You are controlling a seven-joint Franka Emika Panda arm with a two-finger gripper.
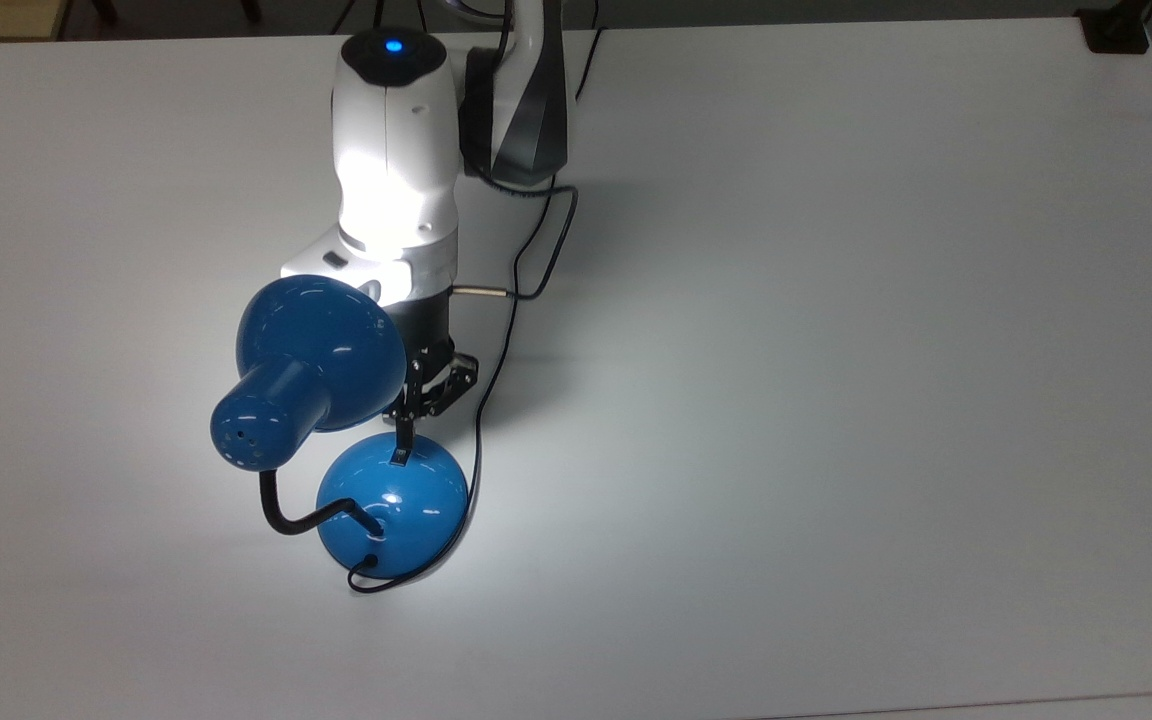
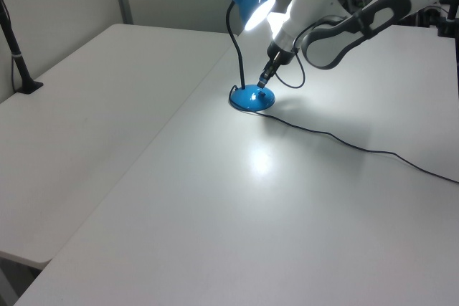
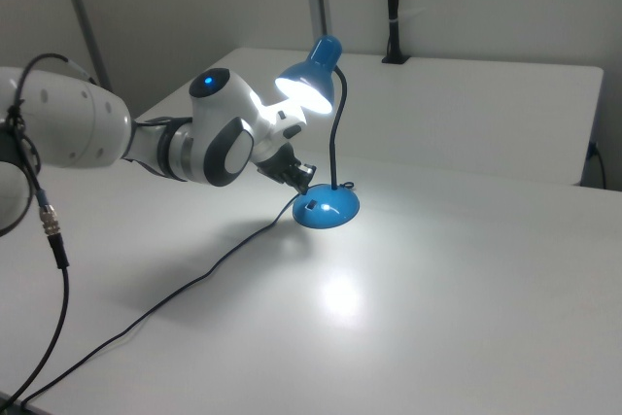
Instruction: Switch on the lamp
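the lamp point(image 1: 391, 505) stands on the white counter point(image 1: 836, 400), left of centre in the top view, and it is lit: a bright patch falls on the counter beside its round blue base, and the shade point(image 3: 309, 80) glows from underneath in the right view. the gripper point(image 1: 404, 425) hangs just above the base's far edge, its fingers point(image 1: 404, 432) drawn together into one narrow dark tip, holding nothing, pointing down at the small black switch point(image 1: 398, 457). the thin black cord point(image 2: 358, 147) trails away across the counter toward the left view's right.
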